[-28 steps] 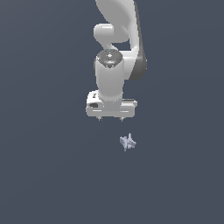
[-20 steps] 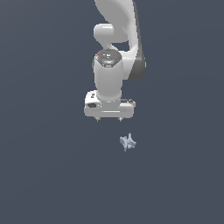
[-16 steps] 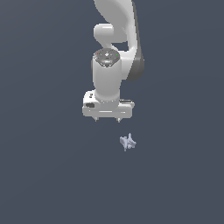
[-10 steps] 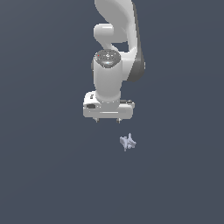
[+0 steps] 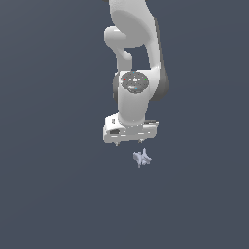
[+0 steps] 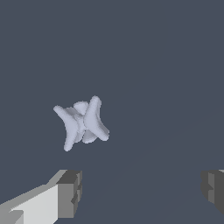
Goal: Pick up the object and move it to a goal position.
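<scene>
The object (image 5: 142,158) is a tiny pale lavender-blue spiky lump with several prongs, lying on the dark grey floor. In the wrist view it (image 6: 82,122) lies beyond the fingertips, off toward one finger, not between them. My white gripper (image 5: 129,142) hangs above and slightly to the exterior view's left of it, pointing down. The gripper (image 6: 140,192) is open and empty, its two grey fingertips (image 6: 70,192) wide apart. It does not touch the object.
The white arm (image 5: 136,58) rises above the gripper in the exterior view. Flat dark grey floor (image 5: 53,194) surrounds the object on all sides. No goal marker shows.
The gripper has shifted slightly to the exterior view's right and a little lower. The object has not moved.
</scene>
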Controlling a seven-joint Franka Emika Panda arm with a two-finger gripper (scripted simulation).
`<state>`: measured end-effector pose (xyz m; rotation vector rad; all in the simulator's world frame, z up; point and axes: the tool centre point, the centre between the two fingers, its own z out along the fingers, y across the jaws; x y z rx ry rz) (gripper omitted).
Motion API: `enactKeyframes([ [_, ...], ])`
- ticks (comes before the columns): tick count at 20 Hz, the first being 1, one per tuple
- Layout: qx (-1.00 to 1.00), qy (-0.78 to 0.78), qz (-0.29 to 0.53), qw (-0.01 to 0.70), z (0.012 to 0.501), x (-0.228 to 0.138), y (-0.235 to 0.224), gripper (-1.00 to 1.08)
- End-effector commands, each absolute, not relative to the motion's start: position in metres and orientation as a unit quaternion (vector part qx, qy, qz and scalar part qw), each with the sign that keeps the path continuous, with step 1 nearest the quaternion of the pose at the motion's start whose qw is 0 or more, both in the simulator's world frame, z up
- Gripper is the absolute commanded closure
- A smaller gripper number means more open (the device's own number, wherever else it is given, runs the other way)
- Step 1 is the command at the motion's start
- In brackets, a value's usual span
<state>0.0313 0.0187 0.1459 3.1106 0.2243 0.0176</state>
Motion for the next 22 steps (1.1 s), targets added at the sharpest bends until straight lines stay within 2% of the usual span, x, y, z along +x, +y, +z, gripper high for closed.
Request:
enactKeyframes([
  [1,0.994,0.105,0.004,0.010,0.132,0.038,0.035,-0.92],
  [10,0.983,0.186,0.000,0.002,0.096,0.053,0.076,-0.92],
  [22,0.981,0.196,0.000,0.000,0.078,0.053,0.082,-0.92],
])
